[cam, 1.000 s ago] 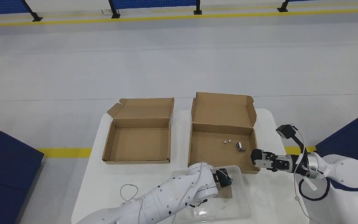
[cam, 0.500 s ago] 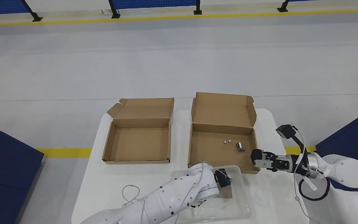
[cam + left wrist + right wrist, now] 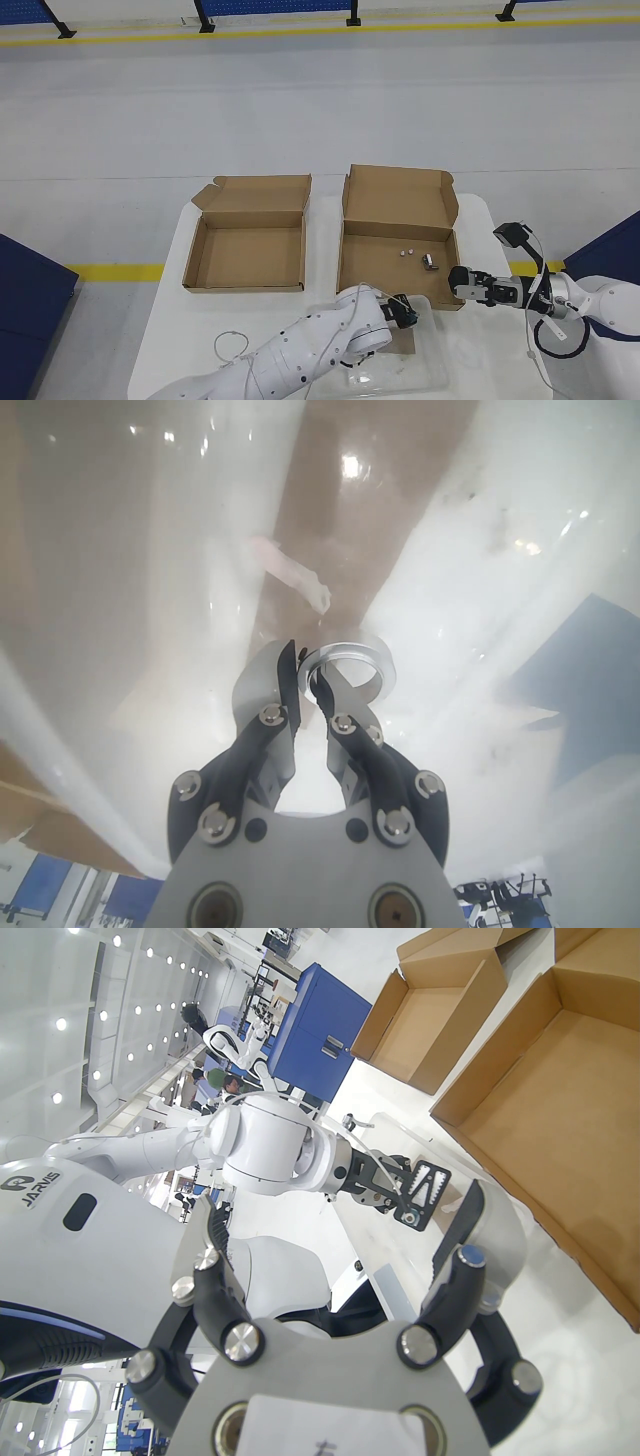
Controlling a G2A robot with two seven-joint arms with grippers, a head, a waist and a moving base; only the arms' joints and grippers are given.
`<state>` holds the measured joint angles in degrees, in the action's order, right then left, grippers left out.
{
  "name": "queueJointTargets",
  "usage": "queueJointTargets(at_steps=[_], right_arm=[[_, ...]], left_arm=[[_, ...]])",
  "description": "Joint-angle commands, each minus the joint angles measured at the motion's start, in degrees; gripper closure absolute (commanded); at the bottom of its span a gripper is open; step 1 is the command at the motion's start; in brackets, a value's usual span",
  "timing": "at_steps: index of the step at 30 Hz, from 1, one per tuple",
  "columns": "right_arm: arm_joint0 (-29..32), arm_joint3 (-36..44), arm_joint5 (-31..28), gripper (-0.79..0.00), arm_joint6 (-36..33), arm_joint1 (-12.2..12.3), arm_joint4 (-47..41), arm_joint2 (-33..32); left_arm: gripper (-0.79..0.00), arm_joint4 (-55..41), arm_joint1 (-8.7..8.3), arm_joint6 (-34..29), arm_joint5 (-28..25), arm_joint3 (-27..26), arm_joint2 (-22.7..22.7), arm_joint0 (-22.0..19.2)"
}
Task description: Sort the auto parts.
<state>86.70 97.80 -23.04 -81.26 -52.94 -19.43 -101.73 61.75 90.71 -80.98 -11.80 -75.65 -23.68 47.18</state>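
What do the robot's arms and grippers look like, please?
The left arm and right arm are glossy white with rounded shells and thin cables. The left gripper and right gripper share grey metal plates, black linkages with silver bolts, and black ribbed fingers.

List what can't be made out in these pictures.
Small parts in the right cardboard box: too small in the top view to identify.
Clear tray contents: covered by the left arm in the top view.
Pale part beyond the metal ring: blurred in the left wrist view.
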Motion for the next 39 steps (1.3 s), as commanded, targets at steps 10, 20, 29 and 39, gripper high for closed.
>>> queueJointTargets(at_steps=[10,20,29,39], right_arm=[[0.0,0.0,0.0,-0.785,0.0,0.0,0.0,0.0],[0.0,0.0,0.0,-0.785,0.0,0.0,0.0,0.0],[0.0,0.0,0.0,-0.785,0.0,0.0,0.0,0.0],[0.0,0.0,0.0,-0.785,0.0,0.0,0.0,0.0]], left_arm=[[0.0,-4.3,-5.67,-5.5,-6.0,-21.8,-9.5,8.2],[0.0,-9.6,-6.47,2.6,-9.0,-21.0,-13.8,9.8],[0.0,-29.5,-12.06,20.8,-32.3,-18.6,-29.2,15.4],[0.0,-36.0,-16.64,34.5,-46.0,-9.5,-27.7,11.8]])
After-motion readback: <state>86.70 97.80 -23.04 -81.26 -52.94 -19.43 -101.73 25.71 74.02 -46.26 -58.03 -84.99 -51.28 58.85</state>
